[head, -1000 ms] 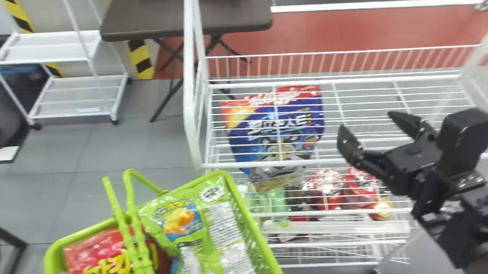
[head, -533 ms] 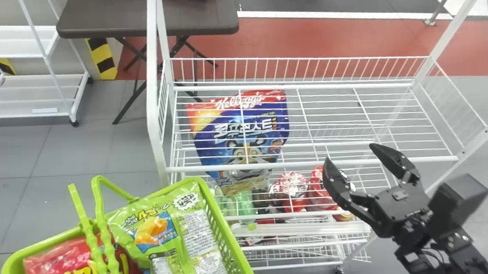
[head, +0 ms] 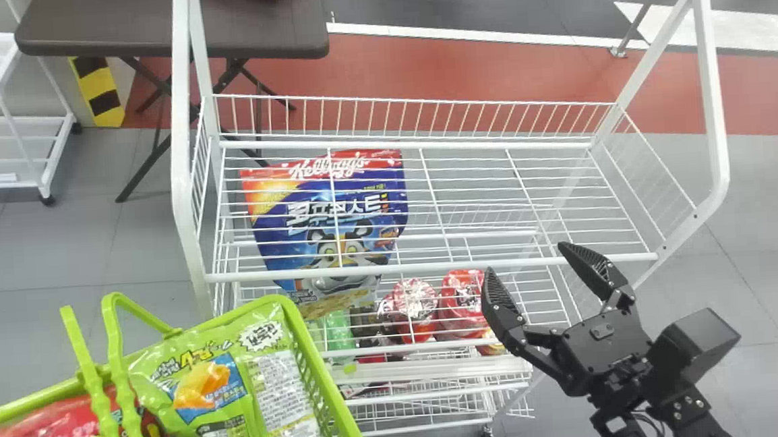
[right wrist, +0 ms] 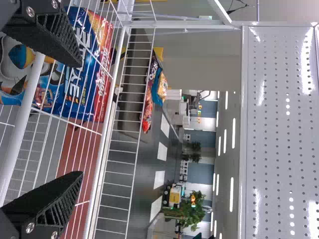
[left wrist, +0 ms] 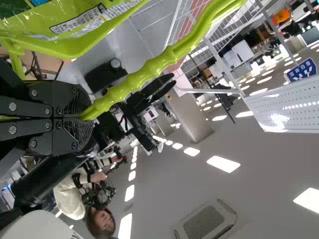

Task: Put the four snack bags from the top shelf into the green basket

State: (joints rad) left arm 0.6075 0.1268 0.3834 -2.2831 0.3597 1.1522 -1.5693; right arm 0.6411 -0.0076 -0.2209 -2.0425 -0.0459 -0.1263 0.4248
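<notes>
Drawn back, right claw [head: 526, 258] gapes wide, left claw [left wrist: 85, 118] clamping green handle [left wrist: 155, 63].

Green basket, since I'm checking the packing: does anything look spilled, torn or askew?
Nothing spilled or torn stands out in the green basket. The green bag lies slightly aslant beside the red bag, which looks like ordinary loose packing.

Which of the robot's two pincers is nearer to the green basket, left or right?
Left. The left pincer is closed on the basket's handle; the right pincer is open, apart from the basket, off to its right by the top shelf's front edge.
</notes>
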